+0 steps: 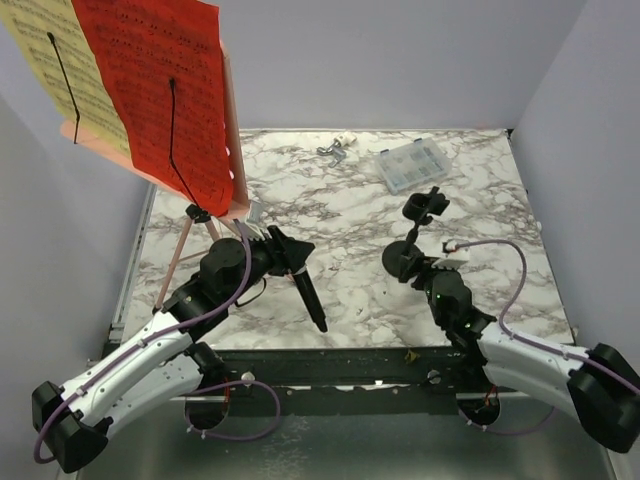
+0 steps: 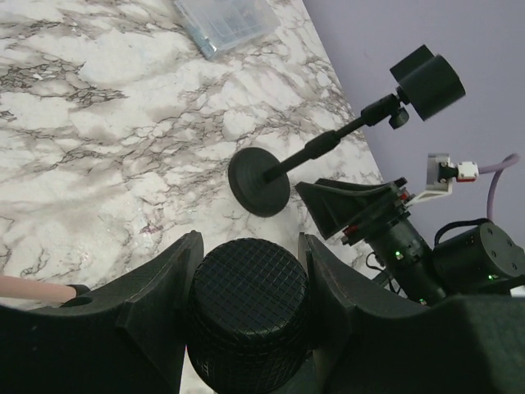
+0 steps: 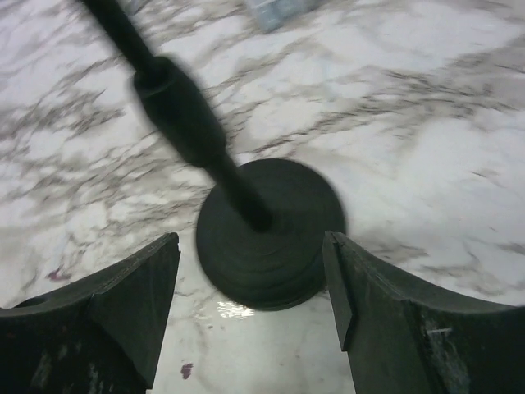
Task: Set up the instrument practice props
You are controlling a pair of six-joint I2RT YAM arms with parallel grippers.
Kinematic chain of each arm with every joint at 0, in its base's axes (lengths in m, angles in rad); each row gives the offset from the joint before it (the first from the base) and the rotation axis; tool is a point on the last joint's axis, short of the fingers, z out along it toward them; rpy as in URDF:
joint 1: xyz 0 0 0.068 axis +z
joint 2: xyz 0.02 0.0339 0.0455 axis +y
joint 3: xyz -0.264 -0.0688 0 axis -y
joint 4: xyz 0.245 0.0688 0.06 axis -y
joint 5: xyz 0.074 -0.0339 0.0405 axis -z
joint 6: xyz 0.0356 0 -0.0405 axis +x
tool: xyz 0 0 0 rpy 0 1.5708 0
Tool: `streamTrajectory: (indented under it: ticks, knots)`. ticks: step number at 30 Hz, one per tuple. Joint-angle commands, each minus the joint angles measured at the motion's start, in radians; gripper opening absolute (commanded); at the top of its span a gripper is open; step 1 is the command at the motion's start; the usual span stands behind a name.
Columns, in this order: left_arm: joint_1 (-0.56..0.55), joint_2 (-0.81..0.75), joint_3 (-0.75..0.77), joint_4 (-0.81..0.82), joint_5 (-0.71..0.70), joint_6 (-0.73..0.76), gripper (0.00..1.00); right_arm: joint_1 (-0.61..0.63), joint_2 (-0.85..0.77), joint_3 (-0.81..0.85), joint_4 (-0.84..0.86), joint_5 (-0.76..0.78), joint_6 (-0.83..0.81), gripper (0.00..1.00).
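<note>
The pink music stand (image 1: 236,150) rises at the back left on thin legs, carrying a yellow page (image 1: 55,70) and a red page (image 1: 160,90). My left gripper (image 1: 288,255) is shut on the black microphone (image 1: 308,295); its mesh head (image 2: 246,304) fills the space between the jaws, and its handle points toward the table's near edge. The short microphone stand (image 2: 328,144) is upright at centre right, with a round base (image 3: 271,242) and an empty clip (image 1: 425,205). My right gripper (image 3: 250,246) is open, low in front of the base, and its fingers are clear of the base.
A clear compartment box (image 1: 412,165) lies at the back right, with small white and metal bits (image 1: 335,150) to its left. A pink tripod leg (image 1: 175,255) slants down just left of my left arm. Purple walls close in on three sides.
</note>
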Motion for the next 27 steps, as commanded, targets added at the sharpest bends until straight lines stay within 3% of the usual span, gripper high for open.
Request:
streamTrajectory:
  ticks: [1, 5, 7, 16, 19, 24, 27]
  knots:
    - [0.006, -0.014, 0.027, -0.025, 0.039, -0.021, 0.0, -0.032, 0.153, 0.058, 0.287, -0.4, -0.281, 0.76]
    - [0.005, -0.044, 0.016, -0.035, 0.06, -0.038, 0.0, -0.032, 0.207, 0.012, 0.454, -0.499, -0.29, 0.77]
    - [0.006, -0.057, 0.008, -0.038, 0.063, -0.044, 0.0, -0.032, 0.229, -0.003, 0.529, -0.461, -0.308, 0.79]
    - [0.006, -0.057, 0.029, -0.054, 0.124, -0.037, 0.0, -0.071, 0.237, 0.148, 0.236, -0.205, -0.278, 0.74]
    - [0.006, -0.048, 0.04, -0.065, 0.163, -0.033, 0.0, -0.083, 0.222, 0.131, 0.278, -0.216, -0.295, 0.76]
    - [0.006, -0.016, 0.055, -0.071, 0.201, -0.033, 0.0, -0.141, 0.283, 0.128, 0.481, -0.502, -0.432, 0.75]
    - [0.006, 0.009, 0.076, -0.074, 0.233, -0.038, 0.0, -0.14, 0.311, 0.155, 0.465, -0.556, -0.455, 0.66]
